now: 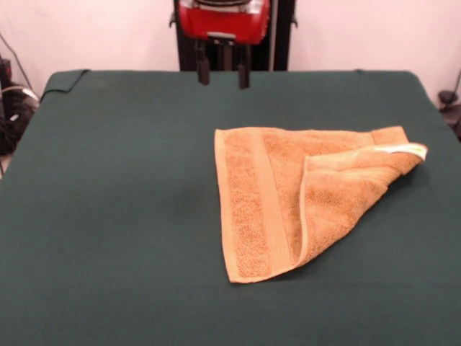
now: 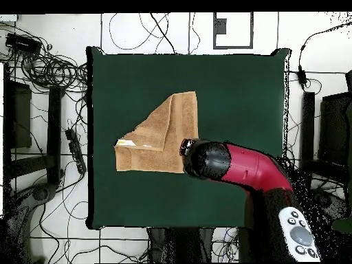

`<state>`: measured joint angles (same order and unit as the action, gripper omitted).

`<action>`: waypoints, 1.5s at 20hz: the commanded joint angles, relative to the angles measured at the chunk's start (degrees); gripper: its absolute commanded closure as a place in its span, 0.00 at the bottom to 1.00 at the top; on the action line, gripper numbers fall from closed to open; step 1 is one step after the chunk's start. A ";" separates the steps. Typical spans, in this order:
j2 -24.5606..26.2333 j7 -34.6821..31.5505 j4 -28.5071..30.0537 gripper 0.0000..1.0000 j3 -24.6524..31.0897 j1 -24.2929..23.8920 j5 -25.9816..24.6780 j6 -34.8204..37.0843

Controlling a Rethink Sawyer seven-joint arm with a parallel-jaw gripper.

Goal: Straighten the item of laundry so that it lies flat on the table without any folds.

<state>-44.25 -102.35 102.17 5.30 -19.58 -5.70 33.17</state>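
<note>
Claw point(image 1: 223, 74) open, raised above folded towel's edge.

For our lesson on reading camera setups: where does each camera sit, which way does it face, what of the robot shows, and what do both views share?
Front view: across the table, facing the robot; the gripper hangs open at the top under the red arm.
Overhead view: above, looking straight down, base at bottom; the arm reaches over the table.
Shared: the folded towel with its white label.
</note>
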 commanded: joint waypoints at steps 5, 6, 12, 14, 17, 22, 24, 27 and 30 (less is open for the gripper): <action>3.57 -12.94 -1.89 0.00 -0.43 7.45 3.01 4.55; 3.81 -13.75 -1.92 0.00 -0.83 8.21 3.32 4.36; 5.88 -14.56 -2.85 0.00 -1.85 10.41 5.80 3.53; 6.52 -14.40 -2.76 0.00 -2.29 10.88 6.24 2.84; 7.25 -15.56 -1.93 0.00 -3.21 12.09 7.03 0.92; 8.80 -15.55 -2.53 0.00 -4.11 13.27 8.44 -0.63; 9.53 -14.67 -3.48 0.00 -4.23 13.24 8.75 -0.29; 10.26 -14.55 -4.84 0.00 -4.89 13.85 9.24 0.61; 10.23 -14.58 -6.25 0.00 -6.24 15.04 9.51 3.55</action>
<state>-35.60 -102.35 99.48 -0.90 -7.33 0.50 33.15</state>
